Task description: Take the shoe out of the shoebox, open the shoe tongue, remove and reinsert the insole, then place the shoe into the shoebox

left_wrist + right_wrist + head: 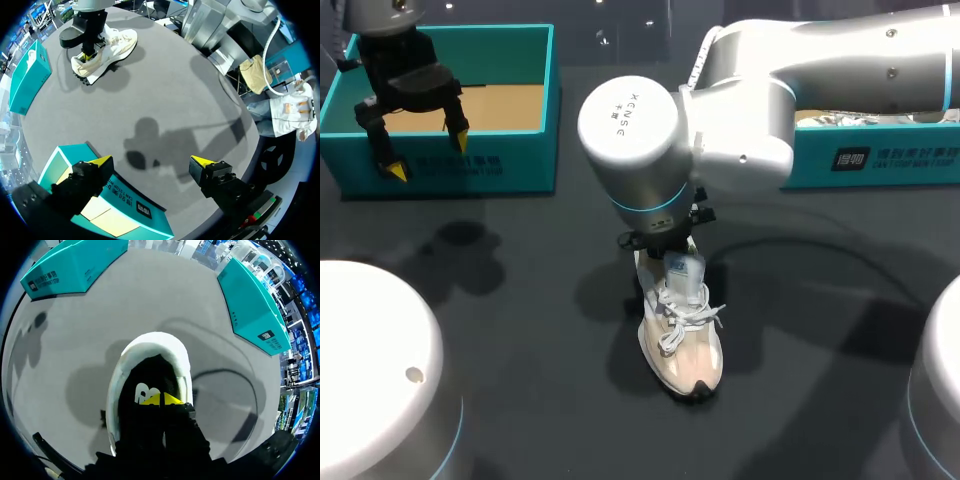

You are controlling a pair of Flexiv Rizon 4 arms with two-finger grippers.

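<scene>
Head view: the shoe stands on the bench, well apart from the shoebox. The right gripper is down in its heel opening. The left gripper hangs spread over the shoebox.

Left wrist view: the left gripper holds nothing. It could probably brace the toe so the shoe stays down.

Right wrist view: the right gripper sits inside the collar on the insole. Whether it pinches the insole I cannot tell. A slow, straight lift looks best, or the shoe may tip.
</scene>
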